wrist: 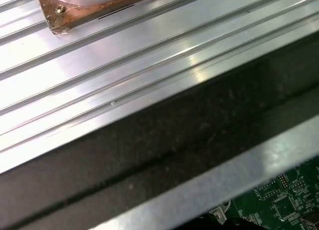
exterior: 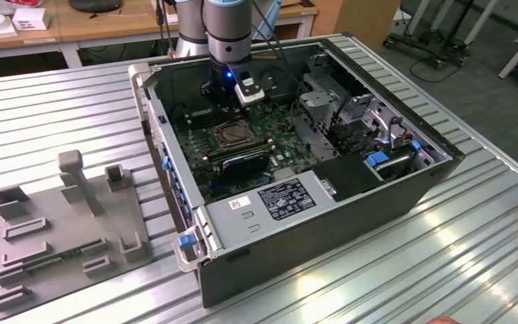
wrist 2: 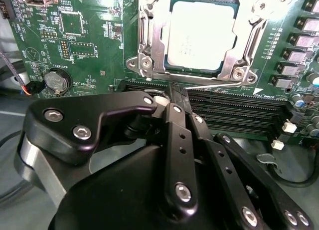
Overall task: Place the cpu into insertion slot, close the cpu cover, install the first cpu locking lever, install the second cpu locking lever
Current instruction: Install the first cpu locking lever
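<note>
CPU (wrist 2: pixel 199 35) is seated, folks, its grey face lying flat inside the insertion slot (exterior: pixel 233 135). Now the wide picture, biggest first.

The slotted metal table (exterior: pixel 475 223) carries everything. On it lies the open computer case (exterior: pixel 376 202), its walls ringing the insertion slot on every side. Well apart from the insertion slot, toward the exterior view's left and outside the case, sits a grey fixture (exterior: pixel 61 229) with upright holders.

The arm (exterior: pixel 227 34) drops straight into the case, ending just above the insertion slot. The green motherboard (wrist 2: pixel 99 50) spreads out all around the insertion slot.

In the second wrist view, the gripper (wrist 2: pixel 178 93) hangs right beside the insertion slot, over the long black memory slots (wrist 2: pixel 239 108) that border it. Its fingers (wrist 2: pixel 174 125) are pressed together, no gap between the tips.

The cpu cover (wrist 2: pixel 155 40) lies down flat on the insertion slot, its window framing the CPU.

A thin silvery locking lever (wrist 2: pixel 219 83) runs along the insertion slot's edge, between it and the memory slots. One end meets the fingertips; whether it is pinched I cannot tell.

Smallest of all, a coin battery (wrist 2: pixel 56 82) sits on the board, off to one side of the insertion slot.
</note>
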